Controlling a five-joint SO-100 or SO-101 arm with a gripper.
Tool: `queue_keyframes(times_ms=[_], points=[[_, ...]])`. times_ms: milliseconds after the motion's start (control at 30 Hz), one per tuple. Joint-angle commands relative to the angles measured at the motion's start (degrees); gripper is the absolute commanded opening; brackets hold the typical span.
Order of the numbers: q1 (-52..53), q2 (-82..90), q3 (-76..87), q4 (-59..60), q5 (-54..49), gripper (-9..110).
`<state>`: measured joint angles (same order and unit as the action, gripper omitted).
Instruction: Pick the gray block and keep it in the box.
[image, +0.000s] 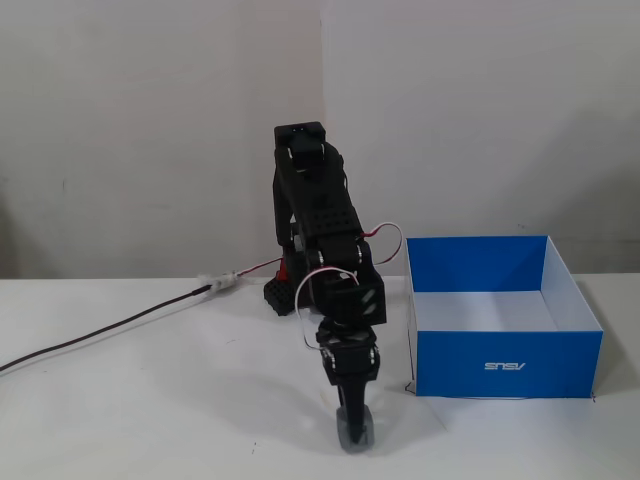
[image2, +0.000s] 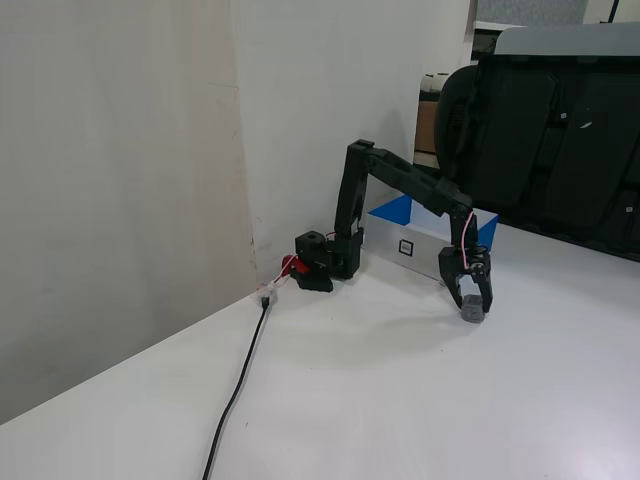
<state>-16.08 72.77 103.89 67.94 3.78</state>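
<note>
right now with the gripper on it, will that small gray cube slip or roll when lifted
The small gray cube looks rigid and flat-sided, so rolling seems unlikely. It is tiny beside the black gripper, so probably light. Whether its faces are slippery cannot be judged from these views.

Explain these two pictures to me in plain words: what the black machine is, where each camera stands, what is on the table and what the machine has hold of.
The black machine is a small jointed robot arm bolted near the wall on a white table. At its end is a two-finger gripper, a clamp that works like a hand.

Both cameras stand still. One fixed view faces the arm head-on; the other looks from the side, so the arm shows its bent shape.

On the table: a blue box, open on top with a white floor, and a dark cable running to the arm's base.

The gripper is down at the table, closed around the gray block, a small cube. The block seems to sit at or just above the tabletop, outside the box.
</note>
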Motion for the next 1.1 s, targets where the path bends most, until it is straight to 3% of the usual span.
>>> queue_keyframes(times_ms=[0, 200, 333, 867, 967, 1067], points=[[0.4, 10.6, -5.3, 3.5, -0.1, 0], [-1.0, 27.4, -12.7, 18.2, -0.1, 0], [-7.6, 39.6, -13.5, 24.3, 0.0, 0], [-48.7, 59.4, 2.5, 20.6, 0.0, 0], [-51.2, 59.0, 5.5, 17.8, 0.1, 0], [-49.4, 59.4, 10.8, 13.6, 2.1, 22]])
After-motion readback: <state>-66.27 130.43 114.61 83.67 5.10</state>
